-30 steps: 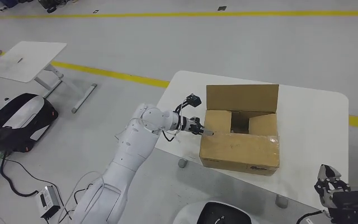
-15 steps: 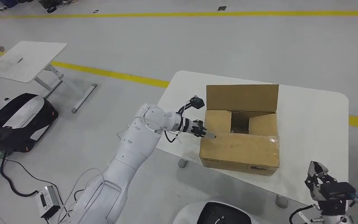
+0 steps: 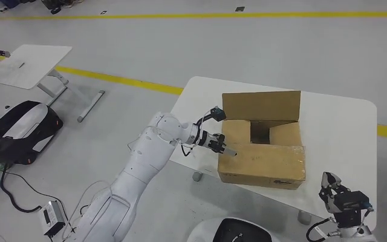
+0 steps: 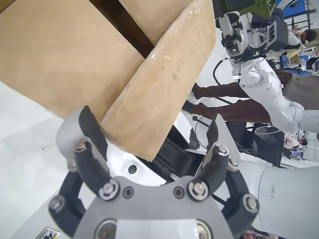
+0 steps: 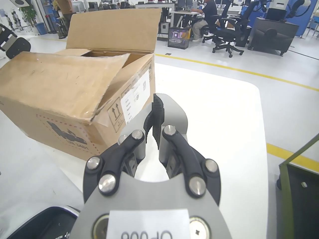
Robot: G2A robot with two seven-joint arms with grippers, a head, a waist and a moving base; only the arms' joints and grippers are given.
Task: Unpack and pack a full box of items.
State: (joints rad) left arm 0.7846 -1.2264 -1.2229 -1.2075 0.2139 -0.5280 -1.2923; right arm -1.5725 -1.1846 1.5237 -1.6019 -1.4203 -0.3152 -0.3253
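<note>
While the brown cardboard box (image 3: 260, 158) stands on the white table with rounded corners (image 3: 338, 121), closer to the table's near edge than its far one, its top is partly open. The far flap (image 3: 261, 106) stands upright. The two short side flaps (image 3: 236, 130) are folded inward, leaving a dark gap between them in the middle. The long near flap (image 3: 266, 156), glossy with clear tape, slants up and inward over the box's opening.

The left end effector (image 3: 228, 151) is at the near left corner of the box, at the level of that flap. In the left wrist view its fingers (image 4: 93, 130) are spread wide, and the corner of the taped near flap (image 4: 162, 75) reaches into the gap between them. One dark pad touches the flap's edge, while the other finger stands apart from the cardboard, so the left end effector (image 4: 152, 116) is not pinching anything.

The right end effector (image 3: 331, 179) hangs near the table's near right corner, just off the box's right end and not touching it. In the right wrist view the ribbed pads of the right end effector (image 5: 156, 105) are pressed together with nothing between them. It points over the bare table (image 5: 211, 115) beside the box (image 5: 62, 95), whose right side carries a white label (image 5: 134, 98).

A yellow line (image 3: 121, 80) crosses the grey floor beyond the table.
</note>
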